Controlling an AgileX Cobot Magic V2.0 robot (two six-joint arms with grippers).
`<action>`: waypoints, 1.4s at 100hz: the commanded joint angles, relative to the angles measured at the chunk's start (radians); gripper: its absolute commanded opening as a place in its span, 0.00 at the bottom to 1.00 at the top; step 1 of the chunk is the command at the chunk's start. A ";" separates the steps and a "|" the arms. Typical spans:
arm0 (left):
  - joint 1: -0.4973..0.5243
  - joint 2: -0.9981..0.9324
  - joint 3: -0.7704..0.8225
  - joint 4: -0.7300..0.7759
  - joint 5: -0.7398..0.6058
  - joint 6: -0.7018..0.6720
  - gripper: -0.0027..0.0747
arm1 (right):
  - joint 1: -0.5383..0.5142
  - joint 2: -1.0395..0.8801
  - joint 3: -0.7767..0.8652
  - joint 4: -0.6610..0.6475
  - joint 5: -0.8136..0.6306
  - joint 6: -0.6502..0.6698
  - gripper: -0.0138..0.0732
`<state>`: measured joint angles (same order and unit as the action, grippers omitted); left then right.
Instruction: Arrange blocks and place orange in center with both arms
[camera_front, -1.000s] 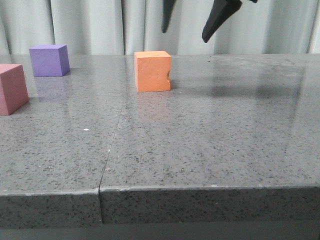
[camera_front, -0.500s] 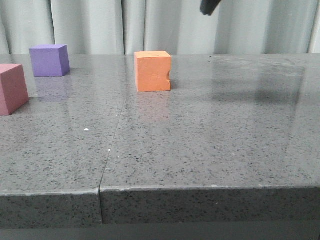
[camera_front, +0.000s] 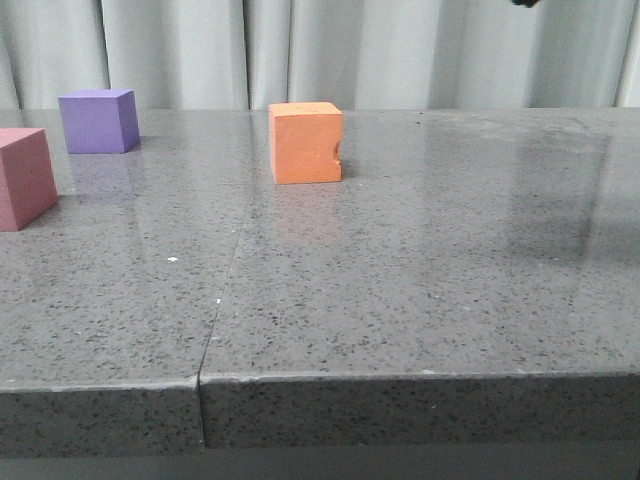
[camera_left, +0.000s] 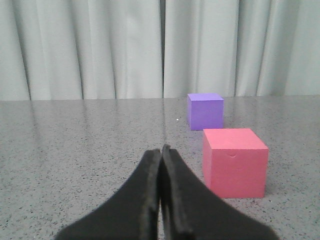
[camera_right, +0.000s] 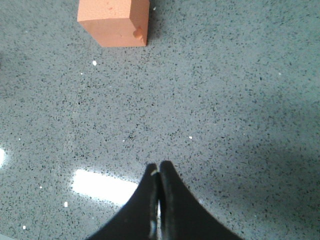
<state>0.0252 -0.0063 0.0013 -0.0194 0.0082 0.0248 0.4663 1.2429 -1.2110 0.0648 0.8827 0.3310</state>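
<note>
- The grey speckled stone table (camera_front: 420, 300) fills most of what I see from the front, with a thin seam (camera_front: 222, 300) running from its near edge back toward the middle.
- Pale curtains (camera_front: 300, 50) hang along the far side, at twelve o'clock.
- The pink cube (camera_front: 24, 178) stands at about nine o'clock, cut off by the edge of the front view.
- The orange cube (camera_front: 306, 142) stands upright on the table near twelve o'clock, its small rounded notch on the right-hand edge; nothing touches it.
- The purple cube (camera_front: 97, 120) stands at about ten o'clock, behind the pink one and apart from it.
- The left gripper (camera_left: 161, 152) is low over the table, its two dark fingers pressed together on nothing, with the pink cube just beside it.
- The right gripper (camera_right: 159, 172) hangs above bare table, fingers likewise closed and empty, the orange cube well apart from it.
</note>
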 joint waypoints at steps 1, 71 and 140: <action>0.000 -0.027 0.039 -0.007 -0.083 0.000 0.01 | 0.000 -0.105 0.062 -0.020 -0.144 -0.012 0.08; 0.000 -0.027 0.039 -0.036 -0.114 0.000 0.01 | 0.000 -0.782 0.702 -0.037 -0.513 -0.012 0.08; 0.000 0.037 -0.308 -0.117 0.184 0.000 0.01 | 0.000 -0.974 0.778 -0.065 -0.482 -0.012 0.08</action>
<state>0.0252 -0.0039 -0.2131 -0.1276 0.1805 0.0248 0.4663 0.2618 -0.4099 0.0115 0.4788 0.3310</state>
